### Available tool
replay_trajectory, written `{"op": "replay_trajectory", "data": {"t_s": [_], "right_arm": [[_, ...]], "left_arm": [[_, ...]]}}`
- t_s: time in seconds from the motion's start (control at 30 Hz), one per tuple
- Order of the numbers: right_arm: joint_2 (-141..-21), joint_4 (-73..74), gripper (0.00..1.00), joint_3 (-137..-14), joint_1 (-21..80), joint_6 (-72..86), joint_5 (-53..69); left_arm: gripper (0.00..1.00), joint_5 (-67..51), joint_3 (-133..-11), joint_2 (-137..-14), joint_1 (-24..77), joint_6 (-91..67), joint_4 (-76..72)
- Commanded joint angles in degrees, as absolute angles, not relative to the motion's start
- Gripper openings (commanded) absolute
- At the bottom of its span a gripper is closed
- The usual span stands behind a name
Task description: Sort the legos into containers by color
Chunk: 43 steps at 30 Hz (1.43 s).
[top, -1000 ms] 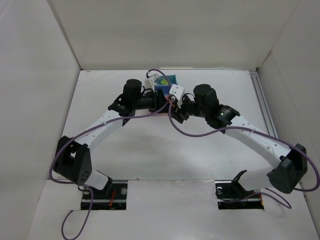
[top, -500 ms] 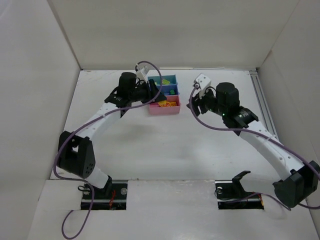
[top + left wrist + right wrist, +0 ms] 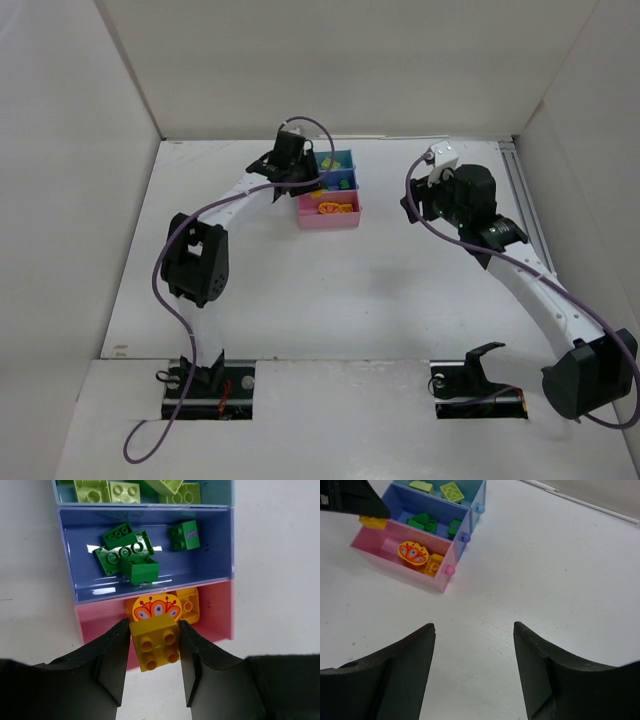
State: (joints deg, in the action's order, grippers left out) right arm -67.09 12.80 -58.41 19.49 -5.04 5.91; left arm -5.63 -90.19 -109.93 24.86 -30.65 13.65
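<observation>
Carried yellow brick [image 3: 159,630], pinched in left gripper [image 3: 154,647], to pink tray [image 3: 216,611] just beneath and ahead; pulled right gripper [image 3: 474,630] away, gaping, empty. Release pending.

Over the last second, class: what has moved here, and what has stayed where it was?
The right arm drew back to the right, away from the trays, jaws open and empty. The left arm reached forward and down, elbow lowering, jaws kept shut on a yellow brick at the pink tray's rim. The trays stayed put.
</observation>
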Motion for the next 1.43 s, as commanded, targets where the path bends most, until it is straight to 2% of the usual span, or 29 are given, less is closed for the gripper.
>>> {"op": "replay_trajectory", "data": {"t_s": [0.0,0.07,0.13,0.23,0.27,0.33,0.5,0.63,0.77,0.8,0.83,0.9,1.13,1.4], "right_arm": [[-65.9,10.1,0.69,-58.5,18.6,-3.3,5.0],[-65.9,10.1,0.69,-58.5,18.0,-3.3,5.0],[-66.4,10.1,0.69,-58.0,17.5,-3.3,5.0],[-66.4,10.1,0.69,-58.0,17.0,-3.3,5.6],[-67.0,10.1,0.69,-58.0,17.0,-3.3,5.6],[-67.0,10.1,0.75,-58.0,17.0,-3.3,6.3],[-67.0,10.1,0.75,-58.0,16.4,-3.3,6.9],[-65.8,10.1,0.76,-58.0,15.9,-1.9,6.9],[-64.5,10.1,0.86,-57.5,14.8,-0.5,6.3],[-64.0,10.1,0.93,-57.5,14.2,-0.5,6.3],[-64.0,10.1,0.95,-57.0,14.2,0.9,5.3],[-63.4,10.7,1.0,-57.0,13.5,0.9,4.7],[-62.8,11.8,1.0,-57.0,13.0,3.6,3.5],[-62.8,10.9,1.0,-54.5,11.9,6.3,3.0]], "left_arm": [[0.04,-0.5,-93.1,-109.3,26.5,-30.1,17.1],[0.08,-0.5,-93.1,-109.3,26.5,-30.1,17.1],[0.16,-1.1,-92.5,-109.3,26.5,-30.1,16.5],[0.31,-1.1,-92.0,-109.3,26.5,-30.1,16.5],[0.43,-1.1,-92.0,-109.3,26.5,-30.1,16.5],[0.49,-1.8,-92.0,-108.8,26.5,-29.6,16.5],[0.79,-1.8,-91.5,-107.1,26.5,-29.6,16.5],[0.8,-2.5,-90.4,-103.8,26.5,-29.6,16.5],[0.9,0.2,-87.5,-97.0,26.5,-29.6,16.5],[0.93,1.4,-85.4,-95.1,26.5,-29.6,16.5],[1.0,2.9,-84.1,-93.1,26.5,-30.2,16.5],[1.0,7.5,-81.5,-86.9,26.5,-30.2,16.5],[1.0,14.0,-70.8,-72.3,23.3,-34.9,18.3],[1.0,15.8,-69.1,-71.5,23.3,-35.6,21.3]]}}
